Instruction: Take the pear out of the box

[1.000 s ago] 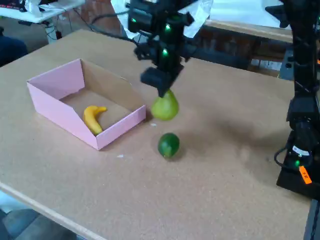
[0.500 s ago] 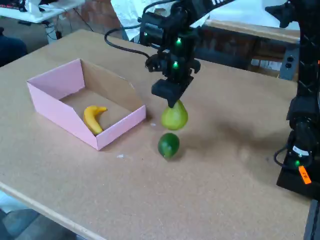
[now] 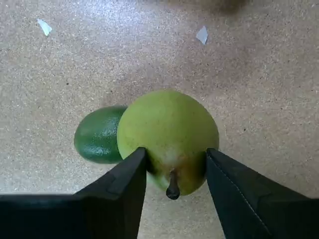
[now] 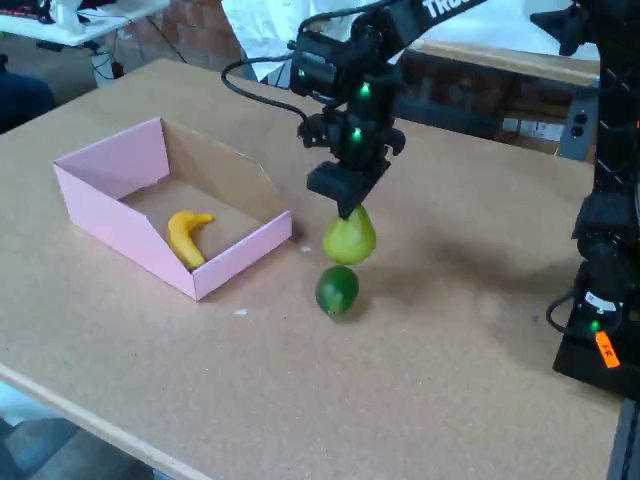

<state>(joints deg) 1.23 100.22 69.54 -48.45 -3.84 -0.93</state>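
The yellow-green pear [image 4: 349, 240] hangs upright outside the box, to its right in the fixed view, with my gripper [image 4: 345, 205] shut on its narrow top. From the wrist camera the pear [image 3: 168, 135] sits between the two black fingers [image 3: 124, 186], its dark stem pointing toward the camera, and my gripper [image 3: 174, 167] clamps it on both sides. The pink box [image 4: 110, 215] with brown inside lies on the table's left part. The pear hovers well above the table.
A round dark-green fruit [image 4: 337, 290] lies right below the pear in the fixed view; from the wrist it [image 3: 98, 134] shows partly under the pear's left side. A yellow banana [image 4: 184, 236] lies inside the box. A black stand [image 4: 600, 300] rises at the right edge.
My gripper carried the pear rightward away from the box wall, then lowered it slightly toward the table beside the dark-green fruit. The box and banana stayed put.
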